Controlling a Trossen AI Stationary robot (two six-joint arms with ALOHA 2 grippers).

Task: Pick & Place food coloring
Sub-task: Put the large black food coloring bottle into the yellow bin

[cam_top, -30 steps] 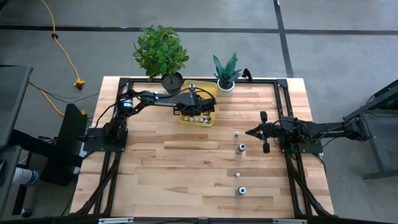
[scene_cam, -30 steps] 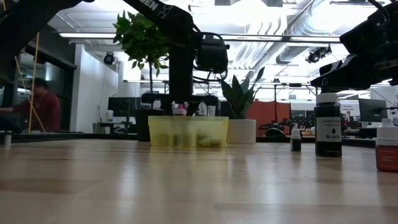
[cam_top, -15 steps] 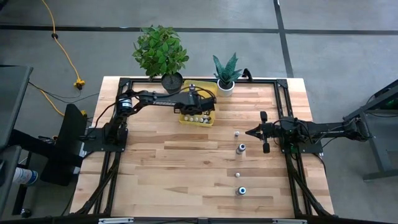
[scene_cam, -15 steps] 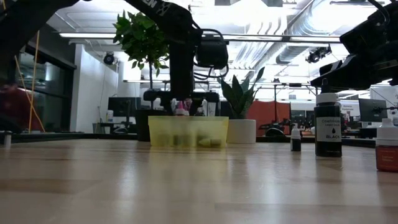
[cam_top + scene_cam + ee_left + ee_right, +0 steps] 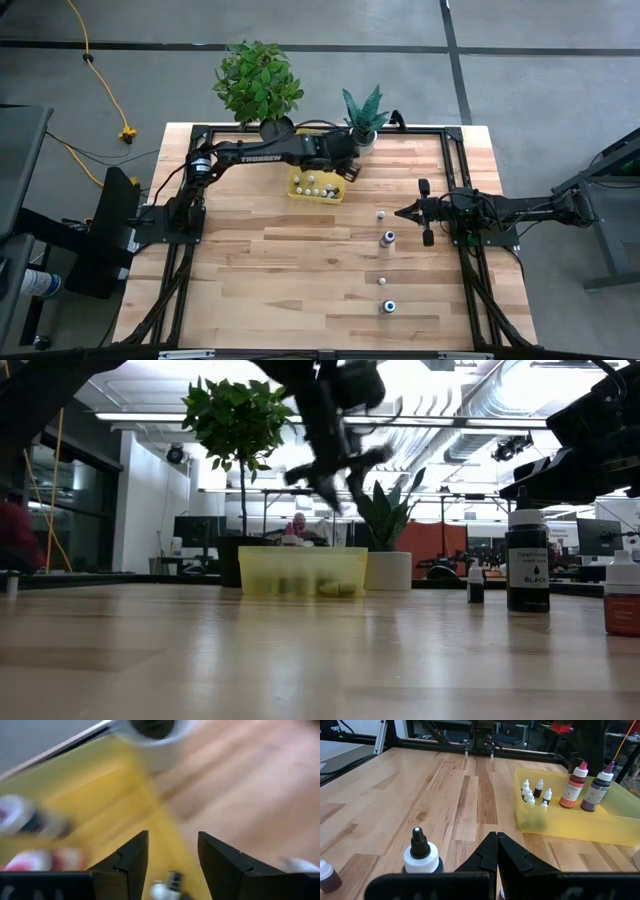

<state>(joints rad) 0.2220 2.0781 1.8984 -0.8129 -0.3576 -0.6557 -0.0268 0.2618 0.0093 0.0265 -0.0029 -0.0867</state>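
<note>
A yellow tray [image 5: 300,190] stands at the table's far middle. It holds several small food coloring bottles [image 5: 532,792] and two taller ones, red [image 5: 576,785] and purple [image 5: 598,790]. More bottles stand loose on the wood [image 5: 381,213] [image 5: 388,238] [image 5: 382,281] [image 5: 388,306]. My left gripper [image 5: 172,862] hangs open and empty above the tray's far right corner [image 5: 350,170]; it shows blurred in the low view [image 5: 335,472]. My right gripper [image 5: 496,847] rests shut at the table's right [image 5: 408,212], pointing toward the loose bottles.
A leafy plant in a dark pot [image 5: 258,85] and a spiky plant in a white pot [image 5: 364,122] stand at the far edge behind the tray. A black frame rail [image 5: 400,128] runs around the table. Open wood lies near and left of the tray.
My left gripper has risen out of the yellow tray and swung toward the table's right and far edge, rolling its wrist as it went. A pink-capped bottle stays standing in the tray.
</note>
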